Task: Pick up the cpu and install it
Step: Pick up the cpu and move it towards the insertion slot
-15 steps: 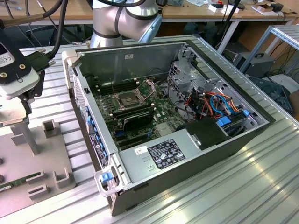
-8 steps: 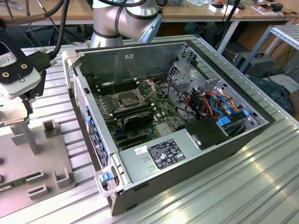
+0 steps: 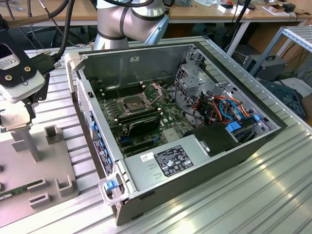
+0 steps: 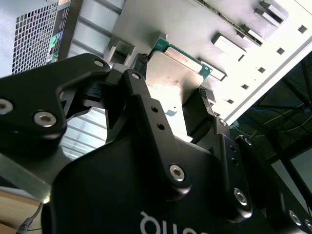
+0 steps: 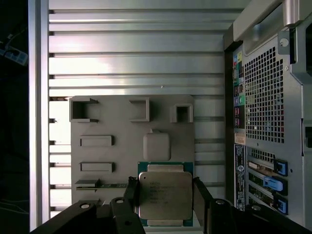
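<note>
A ribbed aluminium tabletop carries an open computer case lying on its side, its green board, square socket and bundled orange and blue cables exposed. At the exterior view's left, just beside the case, a flat grey fixture plate lies on the ribs. Behind it all run wooden benches hung with dark cables.

The arm, a smooth silver tube, bends behind the case and reaches to the exterior view's left, where its white and black wrist housing points down over the fixture plate. In the first wrist view the pincer is closed on the cpu, one black finger against each of two opposite edges. The chip is held level above the plate, near a rounded square pad and apart from it.

The cpu is a thin square with a dull silver-grey lid and a narrow green rim. The plate is matte grey, set with raised U-shaped brackets and shallow rectangular slots. The pincer's links are matte black with bright screw heads, and the case's rear wall is perforated metal.
</note>
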Controlling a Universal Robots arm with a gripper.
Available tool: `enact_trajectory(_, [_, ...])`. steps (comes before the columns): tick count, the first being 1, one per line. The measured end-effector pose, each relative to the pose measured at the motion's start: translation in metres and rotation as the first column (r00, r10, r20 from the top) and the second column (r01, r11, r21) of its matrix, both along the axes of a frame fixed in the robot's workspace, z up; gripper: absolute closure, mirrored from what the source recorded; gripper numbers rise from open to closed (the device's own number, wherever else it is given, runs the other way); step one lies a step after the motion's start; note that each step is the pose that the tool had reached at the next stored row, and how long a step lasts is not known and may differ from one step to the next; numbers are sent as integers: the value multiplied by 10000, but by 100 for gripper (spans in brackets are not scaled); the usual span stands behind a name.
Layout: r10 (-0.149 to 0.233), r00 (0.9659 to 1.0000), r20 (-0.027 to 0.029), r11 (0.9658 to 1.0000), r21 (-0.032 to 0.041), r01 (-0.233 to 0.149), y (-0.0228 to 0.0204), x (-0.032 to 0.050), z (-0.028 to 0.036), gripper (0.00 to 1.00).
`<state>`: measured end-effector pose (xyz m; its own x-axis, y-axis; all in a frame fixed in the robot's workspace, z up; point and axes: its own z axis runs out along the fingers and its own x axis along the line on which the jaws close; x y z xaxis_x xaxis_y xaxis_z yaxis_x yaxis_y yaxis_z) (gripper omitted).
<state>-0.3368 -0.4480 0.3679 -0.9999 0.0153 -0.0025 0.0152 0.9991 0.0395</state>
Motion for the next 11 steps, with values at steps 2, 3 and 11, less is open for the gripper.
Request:
enact_trajectory(2, [0, 10000, 0, 10000, 0, 0, 0, 2, 0, 45])
enact_trajectory(3, [1, 10000, 0, 10000, 0, -1, 0, 6, 0, 45])
enact_trajectory(11, [0, 10000, 0, 10000, -1, 0, 0, 27, 0, 45])
